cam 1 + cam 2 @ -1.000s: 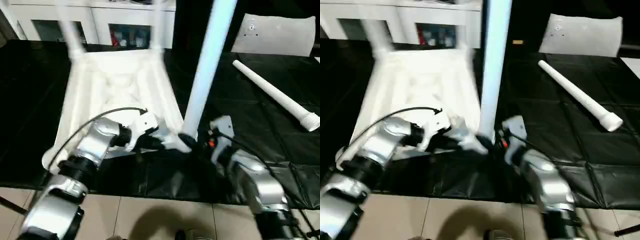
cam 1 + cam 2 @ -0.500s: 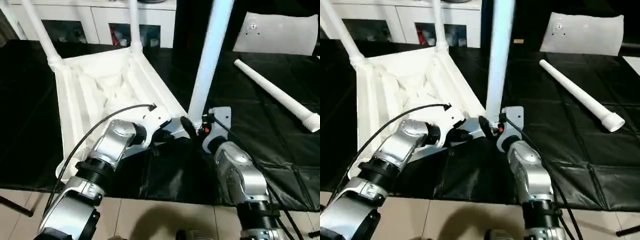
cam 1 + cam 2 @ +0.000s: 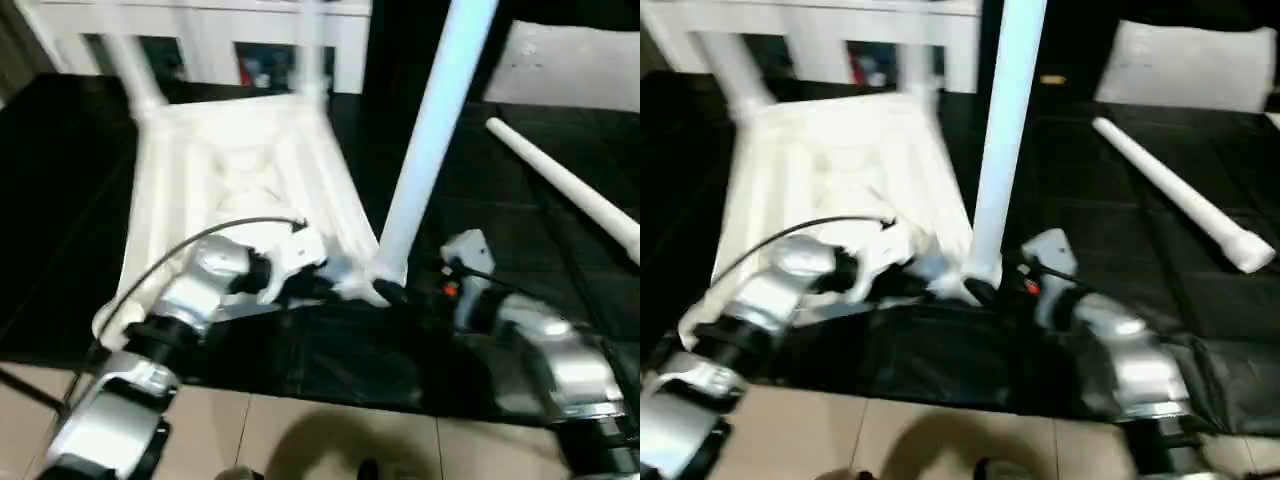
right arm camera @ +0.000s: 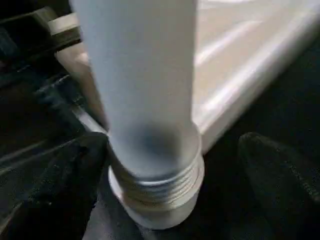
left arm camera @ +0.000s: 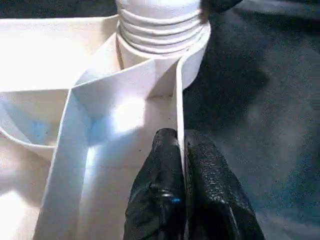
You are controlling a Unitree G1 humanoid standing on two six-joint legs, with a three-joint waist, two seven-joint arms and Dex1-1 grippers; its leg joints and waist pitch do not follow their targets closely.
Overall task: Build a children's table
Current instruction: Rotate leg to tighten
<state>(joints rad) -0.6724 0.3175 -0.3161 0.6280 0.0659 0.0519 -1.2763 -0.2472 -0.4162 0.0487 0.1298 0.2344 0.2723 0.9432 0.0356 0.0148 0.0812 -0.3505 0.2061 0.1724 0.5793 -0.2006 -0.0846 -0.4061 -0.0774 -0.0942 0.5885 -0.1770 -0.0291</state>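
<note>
**Leg standing in the near corner socket**

On a black mat, the upturned table top (image 3: 240, 170) is pinched at its rim by the closed left gripper (image 5: 181, 150). An upright leg (image 3: 1002, 140) is seated in the near corner socket, its axis vertical. The right gripper (image 4: 172, 165) is spread wide either side of the leg's threaded base, gripping nothing. A loose leg (image 3: 1180, 195) is laid to the right.

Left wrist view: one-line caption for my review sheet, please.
Left claw pinches the table top's rim just below the corner socket holding a threaded leg.
</note>
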